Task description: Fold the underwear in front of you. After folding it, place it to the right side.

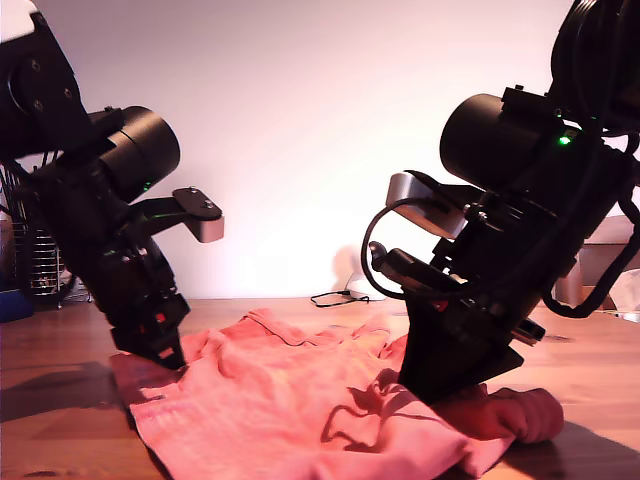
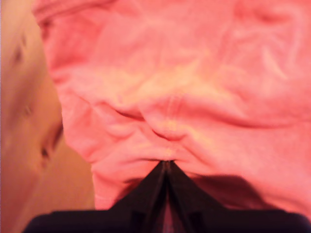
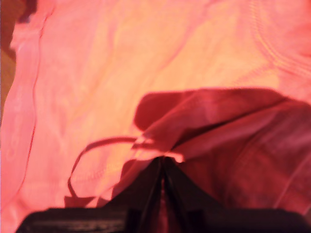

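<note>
In the exterior view the underwear point(image 1: 300, 400) lies spread on the table point(image 1: 580, 370), with one arm down on its edge at that view's left and the other on its bunched end at that view's right. My first gripper point(image 2: 166, 162) is pinched on a fold of the fabric at its tips. My second gripper point(image 3: 163, 159) is likewise clamped on a raised, shadowed fold.

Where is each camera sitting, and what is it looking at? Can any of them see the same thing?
Exterior view: sits low at the table's edge, facing the wall; shows both my arms bent over the underwear.
First wrist view: rides my first gripper, looking along shut jaws pinching the fabric.
Second wrist view: rides my second gripper, looking along shut jaws pinching a shadowed fold.
Shared: all three views show the underwear; both wrist views show it pinched.
</note>
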`<state>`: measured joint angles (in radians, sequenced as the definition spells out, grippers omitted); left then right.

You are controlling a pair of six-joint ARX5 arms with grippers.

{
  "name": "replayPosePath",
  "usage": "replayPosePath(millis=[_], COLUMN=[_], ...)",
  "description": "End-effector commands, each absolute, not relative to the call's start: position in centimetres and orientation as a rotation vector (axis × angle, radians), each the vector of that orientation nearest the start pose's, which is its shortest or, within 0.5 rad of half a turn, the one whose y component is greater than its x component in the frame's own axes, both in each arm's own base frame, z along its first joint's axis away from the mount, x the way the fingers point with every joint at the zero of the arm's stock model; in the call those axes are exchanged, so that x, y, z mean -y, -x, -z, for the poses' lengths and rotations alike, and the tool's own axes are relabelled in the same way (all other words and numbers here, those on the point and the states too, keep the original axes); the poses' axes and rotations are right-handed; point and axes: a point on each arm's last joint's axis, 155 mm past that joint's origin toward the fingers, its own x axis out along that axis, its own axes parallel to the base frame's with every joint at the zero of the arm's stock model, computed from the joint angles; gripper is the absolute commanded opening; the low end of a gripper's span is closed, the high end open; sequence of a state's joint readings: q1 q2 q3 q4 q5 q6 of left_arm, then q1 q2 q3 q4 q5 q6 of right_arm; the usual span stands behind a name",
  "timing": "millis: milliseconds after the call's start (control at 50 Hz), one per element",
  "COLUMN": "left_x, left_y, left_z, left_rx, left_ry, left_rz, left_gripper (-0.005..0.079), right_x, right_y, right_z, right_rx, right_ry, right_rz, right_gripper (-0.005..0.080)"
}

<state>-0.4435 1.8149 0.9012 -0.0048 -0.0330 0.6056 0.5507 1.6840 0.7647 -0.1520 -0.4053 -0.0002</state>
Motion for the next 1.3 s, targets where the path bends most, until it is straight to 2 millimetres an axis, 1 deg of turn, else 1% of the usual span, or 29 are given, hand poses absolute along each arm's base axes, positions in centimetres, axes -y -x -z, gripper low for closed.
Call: replayPosePath(millis=[0, 120, 280, 420, 540, 720, 900, 1080, 1280], left_x=[17.2, 18.2, 19.3, 20.0, 20.7, 22.2, 22.6, 21.5, 19.4], left_y=[-37.0, -37.4, -37.8, -37.7, -38.2, -39.1, -40.0, -40.7, -42.1], left_z=[4.1, 3.7, 4.2, 5.1, 5.8, 6.5, 6.7, 6.7, 6.4], left_rx=[-0.882, -0.855, -0.820, -0.827, -0.821, -0.813, -0.810, -0.811, -0.817], left_ry=[-0.791, -0.772, -0.771, -0.778, -0.781, -0.779, -0.781, -0.797, -0.776], left_rz=[0.690, 0.720, 0.735, 0.752, 0.763, 0.786, 0.785, 0.763, 0.708], left_gripper=[-0.0019, -0.0019, -0.0019, -0.0019, -0.0019, -0.0019, -0.0019, -0.0019, -0.0019], right_x=[-25.3, -27.2, -29.2, -30.2, -30.4, -29.5, -28.8, -26.8, -25.9], right_y=[-24.7, -23.4, -22.0, -21.3, -21.3, -22.7, -25.0, -27.2, -28.2], right_z=[1.2, 0.4, 0.0, -0.3, -0.4, 0.0, -0.3, 0.2, 0.1], right_rx=[-1.165, -1.177, -1.171, -1.164, -1.160, -1.135, -1.066, -0.995, -0.988], right_ry=[0.087, 0.029, 0.024, 0.039, 0.040, 0.073, 0.089, 0.222, 0.215], right_rz=[-0.889, -0.952, -0.994, -1.025, -1.026, -0.964, -0.913, -0.865, -0.840], right_gripper=[-0.0010, -0.0010, -0.0010, -0.0010, -0.0010, -0.0010, -0.0010, -0.0011, -0.0011])
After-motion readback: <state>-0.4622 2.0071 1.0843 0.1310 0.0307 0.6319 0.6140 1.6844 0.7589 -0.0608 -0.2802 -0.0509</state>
